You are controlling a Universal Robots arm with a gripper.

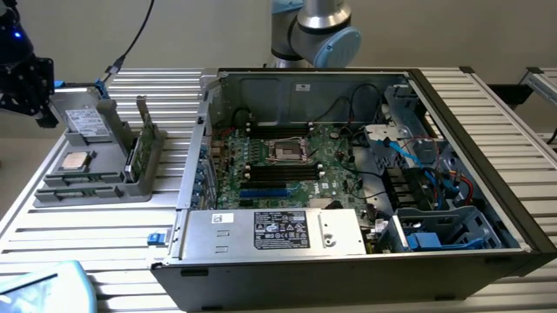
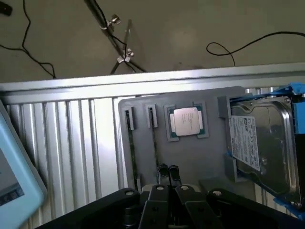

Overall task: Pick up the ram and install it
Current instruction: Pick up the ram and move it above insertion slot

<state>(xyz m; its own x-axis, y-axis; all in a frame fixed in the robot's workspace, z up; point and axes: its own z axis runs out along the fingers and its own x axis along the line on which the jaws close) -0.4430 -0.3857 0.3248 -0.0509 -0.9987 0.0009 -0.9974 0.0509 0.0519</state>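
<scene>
Over the grey plastic tray (image 2: pixel 200 157), the black metal claw (image 2: pixel 167 172) is held pressed together, with nothing pinched. The thin dark ram stick (image 2: pixel 154 145) is seen on edge in a tray slot close by. Reaching seems to be the step in hand; spread fingers would be needed for a grab.

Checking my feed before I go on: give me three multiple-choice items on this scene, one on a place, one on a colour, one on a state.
1. Where is the processor chip?
A in the parts tray, beside the hard drive
B on top of the hard drive
C outside the tray

2. What colour is the parts tray?
A red
B gray
C yellow

3. The tool is:
A wide open
B shut on the hard drive
C shut, holding nothing

Answers:
1 A, it sits in a tray recess.
2 B, plain gray in both views.
3 C, the fingertips meet with nothing between.
</scene>
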